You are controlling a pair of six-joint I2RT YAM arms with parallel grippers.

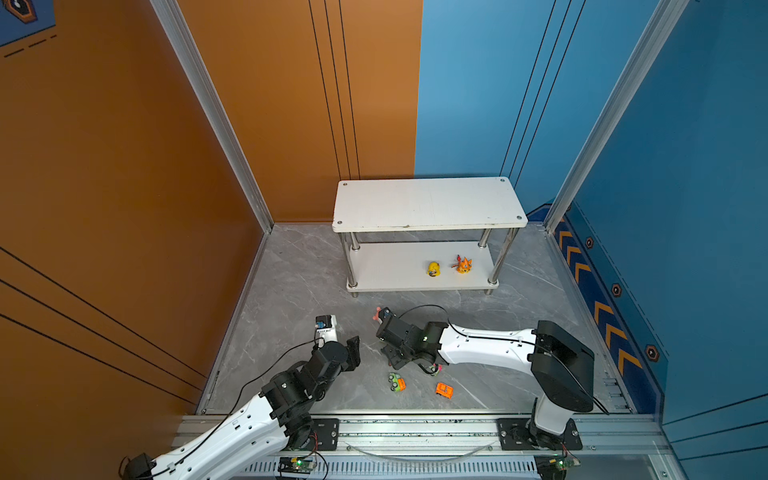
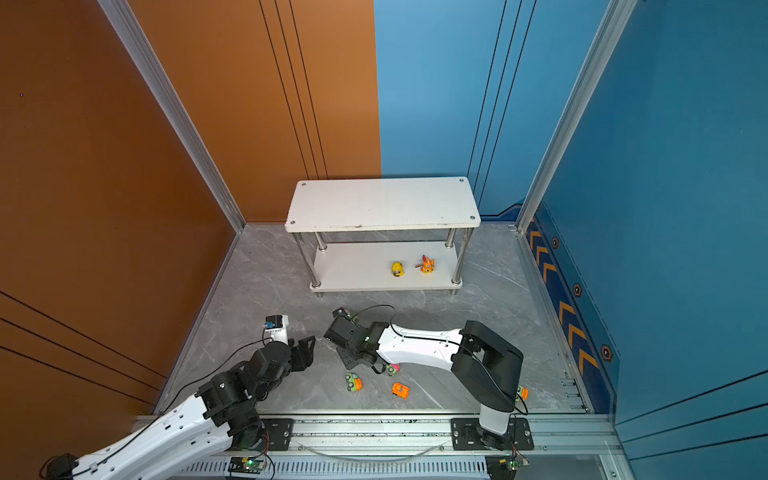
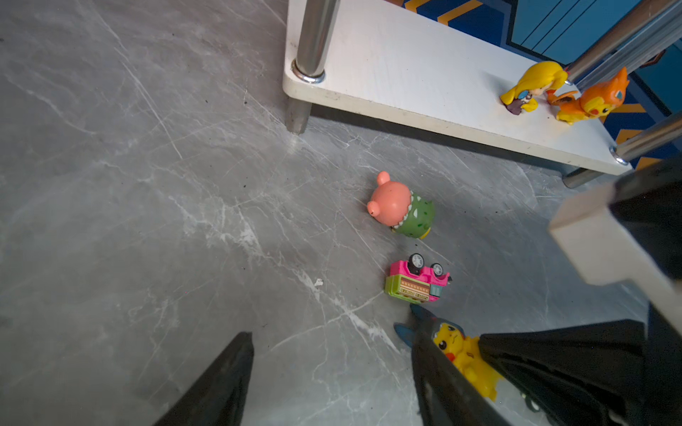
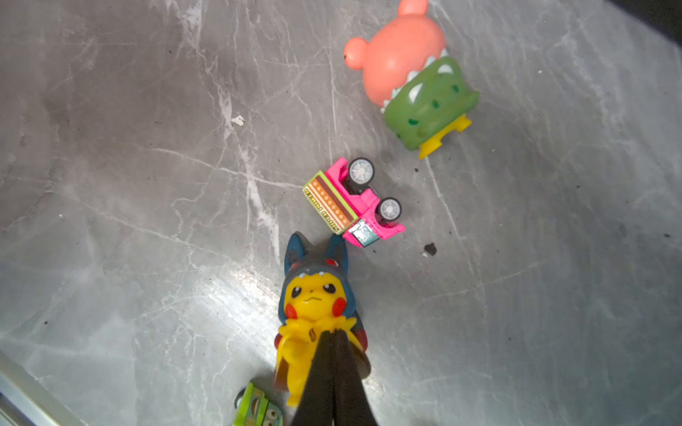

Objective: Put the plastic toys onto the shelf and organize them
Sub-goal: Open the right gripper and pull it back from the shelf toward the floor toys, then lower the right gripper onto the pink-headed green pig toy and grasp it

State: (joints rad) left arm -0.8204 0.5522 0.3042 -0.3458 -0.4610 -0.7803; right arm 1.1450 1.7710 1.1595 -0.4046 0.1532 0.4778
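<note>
Here, yellow figurine [image 4: 313,302] in blue-grey hood.

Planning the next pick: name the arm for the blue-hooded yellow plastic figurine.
Right. The right gripper is shut, tips at the blue-hooded yellow figurine; the left gripper is open and empty.

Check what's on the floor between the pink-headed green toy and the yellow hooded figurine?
The pink toy car, tipped over with its wheels off the floor; both wrist views show it.
</note>
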